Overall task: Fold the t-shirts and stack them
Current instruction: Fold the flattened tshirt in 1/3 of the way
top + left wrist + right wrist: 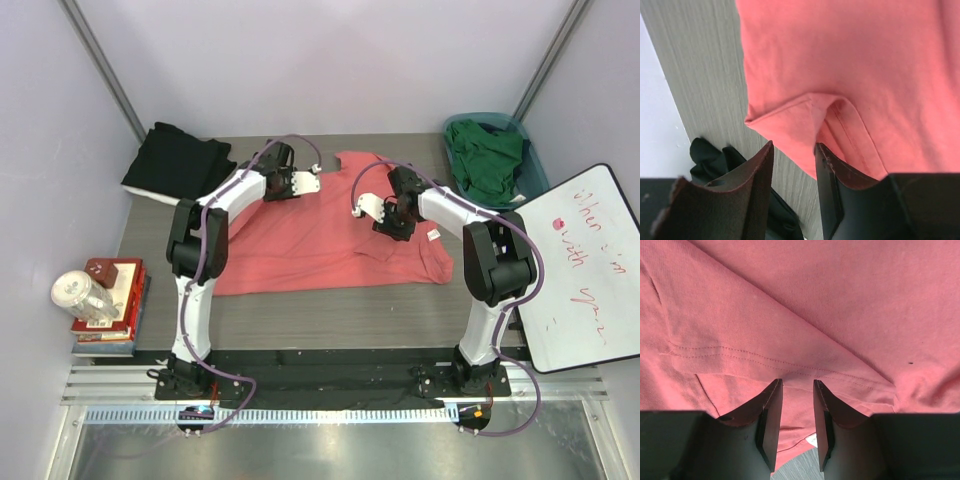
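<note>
The coral-pink t-shirt (320, 240) lies spread across the middle of the table, partly folded over at its right side. My left gripper (297, 187) hangs over its far left edge. In the left wrist view that gripper (793, 147) is open over a folded sleeve hem (805, 107) and holds nothing. My right gripper (390, 222) is over the shirt's right part. In the right wrist view it (796, 384) is open just above a stitched fold (765, 360), near the white tag (812, 439). The black t-shirt (178, 165) lies folded at the back left. The dark green t-shirt (487, 160) is bunched in the basket.
A teal plastic basket (535, 165) stands at the back right. A whiteboard (585, 265) leans at the right edge. A stack of books with a jar (105, 295) sits on the table's left side. The black shirt also shows in the left wrist view (710, 157).
</note>
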Tool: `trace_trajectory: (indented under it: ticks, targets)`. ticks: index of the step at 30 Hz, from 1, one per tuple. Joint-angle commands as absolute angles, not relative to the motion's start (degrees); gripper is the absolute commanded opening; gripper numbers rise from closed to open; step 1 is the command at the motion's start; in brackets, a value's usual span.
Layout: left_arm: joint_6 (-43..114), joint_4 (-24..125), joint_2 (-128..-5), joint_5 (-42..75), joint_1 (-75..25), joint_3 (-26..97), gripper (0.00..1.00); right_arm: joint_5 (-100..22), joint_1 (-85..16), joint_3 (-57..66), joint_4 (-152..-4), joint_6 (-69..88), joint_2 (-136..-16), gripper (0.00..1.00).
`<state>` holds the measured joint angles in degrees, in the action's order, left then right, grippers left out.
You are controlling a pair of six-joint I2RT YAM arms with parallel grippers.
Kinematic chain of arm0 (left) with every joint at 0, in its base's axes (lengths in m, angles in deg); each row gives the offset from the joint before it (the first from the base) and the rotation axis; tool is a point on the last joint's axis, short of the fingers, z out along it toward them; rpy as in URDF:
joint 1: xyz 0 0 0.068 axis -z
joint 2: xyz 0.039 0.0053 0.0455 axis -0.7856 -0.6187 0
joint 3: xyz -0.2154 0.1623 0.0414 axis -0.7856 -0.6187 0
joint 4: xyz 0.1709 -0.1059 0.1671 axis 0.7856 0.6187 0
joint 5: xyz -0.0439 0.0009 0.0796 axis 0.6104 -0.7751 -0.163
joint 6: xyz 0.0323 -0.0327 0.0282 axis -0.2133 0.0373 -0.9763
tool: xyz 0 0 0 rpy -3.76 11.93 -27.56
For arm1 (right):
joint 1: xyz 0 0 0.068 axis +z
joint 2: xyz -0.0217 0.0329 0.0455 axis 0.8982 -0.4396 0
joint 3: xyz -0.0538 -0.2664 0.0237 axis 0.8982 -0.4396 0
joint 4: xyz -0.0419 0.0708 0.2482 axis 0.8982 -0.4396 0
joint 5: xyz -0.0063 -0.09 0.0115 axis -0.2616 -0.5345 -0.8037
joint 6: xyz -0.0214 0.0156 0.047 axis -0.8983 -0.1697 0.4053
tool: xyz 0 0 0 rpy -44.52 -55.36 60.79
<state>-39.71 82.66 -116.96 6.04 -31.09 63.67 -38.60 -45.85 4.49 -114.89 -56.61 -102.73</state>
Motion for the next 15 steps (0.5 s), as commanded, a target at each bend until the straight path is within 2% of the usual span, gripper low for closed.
trace_trajectory:
  ticks: [1, 10, 15]
  targets:
    - [-38.48, 80.57, -118.34, 5.49, -30.33, 65.38, 0.39, -38.99, -45.46, 4.88, -113.6, -55.57, -102.17, 0.37]
    - [-39.18, 80.74, -117.81, 5.93, -29.89, 63.18, 0.32, -39.07, -45.46, 5.93, -113.6, -55.92, -102.96, 0.36]
    - [-39.18, 81.18, -117.37, 6.28, -29.72, 61.95, 0.22, -39.16, -45.46, 6.37, -113.43, -56.1, -103.31, 0.34]
